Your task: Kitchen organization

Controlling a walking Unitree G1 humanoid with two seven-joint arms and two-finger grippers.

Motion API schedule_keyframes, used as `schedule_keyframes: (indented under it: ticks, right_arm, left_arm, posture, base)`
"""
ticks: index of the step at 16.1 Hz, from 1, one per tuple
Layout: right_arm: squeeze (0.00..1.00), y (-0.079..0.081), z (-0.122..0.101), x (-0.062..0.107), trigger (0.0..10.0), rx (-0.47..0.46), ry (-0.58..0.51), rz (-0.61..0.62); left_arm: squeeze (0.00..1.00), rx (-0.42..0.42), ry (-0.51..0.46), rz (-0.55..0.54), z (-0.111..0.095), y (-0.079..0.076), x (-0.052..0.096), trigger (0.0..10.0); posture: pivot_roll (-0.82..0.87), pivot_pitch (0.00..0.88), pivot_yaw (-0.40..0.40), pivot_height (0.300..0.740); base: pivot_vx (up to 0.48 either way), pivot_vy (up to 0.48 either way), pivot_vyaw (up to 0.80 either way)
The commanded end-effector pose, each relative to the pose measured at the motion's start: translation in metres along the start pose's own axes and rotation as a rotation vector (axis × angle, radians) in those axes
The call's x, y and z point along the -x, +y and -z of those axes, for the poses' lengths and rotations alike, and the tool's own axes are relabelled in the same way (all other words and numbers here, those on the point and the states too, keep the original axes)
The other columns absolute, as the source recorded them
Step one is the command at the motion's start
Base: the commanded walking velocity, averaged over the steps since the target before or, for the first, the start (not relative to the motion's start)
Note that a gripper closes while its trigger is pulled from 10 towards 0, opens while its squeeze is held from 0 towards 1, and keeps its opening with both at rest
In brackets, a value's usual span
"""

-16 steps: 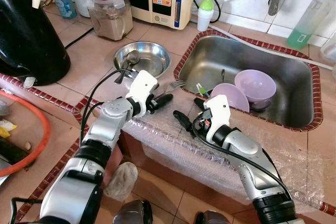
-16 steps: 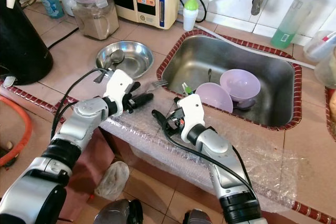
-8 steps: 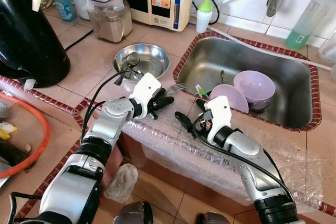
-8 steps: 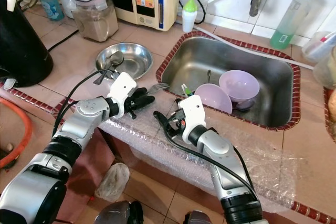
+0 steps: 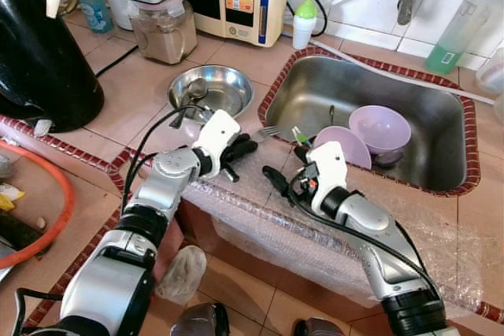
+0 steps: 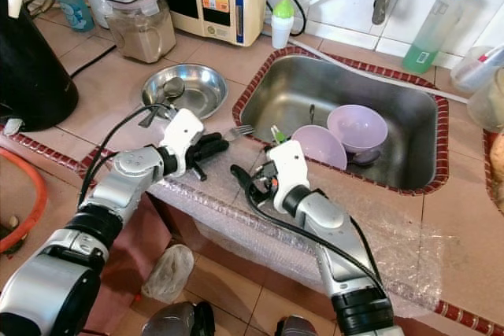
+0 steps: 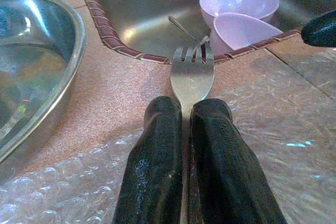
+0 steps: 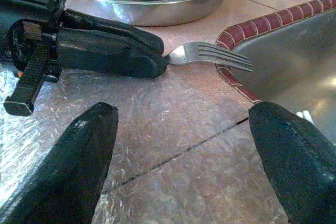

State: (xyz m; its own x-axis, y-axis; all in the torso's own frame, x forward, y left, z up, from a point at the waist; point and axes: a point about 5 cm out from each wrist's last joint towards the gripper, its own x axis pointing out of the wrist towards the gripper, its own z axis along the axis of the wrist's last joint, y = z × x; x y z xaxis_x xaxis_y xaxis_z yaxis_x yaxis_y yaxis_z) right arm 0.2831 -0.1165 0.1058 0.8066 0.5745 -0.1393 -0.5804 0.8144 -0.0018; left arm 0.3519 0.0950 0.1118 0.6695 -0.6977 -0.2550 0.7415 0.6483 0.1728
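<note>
Nearest, at lower centre, the right gripper hovers with fingers spread wide and empty over the bubble-wrapped front of the worktop, seemingly ready to assist. Just left of it, the left gripper is clamped on the handle of a fork, tines pointing toward the sink, probably to carry it there. Beyond, at centre right, two purple bowls sit in the sink; the steel dish with a spoon lies upper left.
</note>
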Motion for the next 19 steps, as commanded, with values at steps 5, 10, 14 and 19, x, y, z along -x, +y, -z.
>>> schedule_keyframes:
  ticks: [5, 10, 14, 19]
  right_arm:
    - [0.0, -0.004, -0.004, -0.003, 10.0, 0.014, -0.013, 0.015]
    - [0.0, -0.004, -0.004, -0.005, 10.0, 0.016, -0.019, 0.02]
    - [0.0, -0.004, -0.004, -0.004, 10.0, 0.017, -0.023, 0.022]
    - [0.0, -0.005, 0.001, 0.011, 10.0, 0.017, -0.008, 0.036]
  left_arm:
    - [0.0, 0.054, -0.036, -0.156, 0.006, 0.012, 0.006, 0.0]
    - [0.0, 0.071, -0.125, -0.191, -0.007, 0.017, 0.007, 0.0]
    - [1.0, 0.053, -0.157, -0.083, -0.015, 0.002, -0.001, 10.0]
    - [1.0, 0.016, -0.133, -0.046, -0.014, -0.006, -0.006, 10.0]
  posture:
    - [-0.03, 0.055, 0.026, 0.74]
    - [-0.03, 0.052, 0.027, 0.74]
    - [-0.03, 0.06, 0.026, 0.74]
    - [-0.06, 0.093, 0.03, 0.74]
  base:
    - [0.0, 0.0, 0.0]
    - [0.0, 0.0, 0.0]
    - [0.0, 0.0, 0.0]
    - [0.0, 0.0, 0.0]
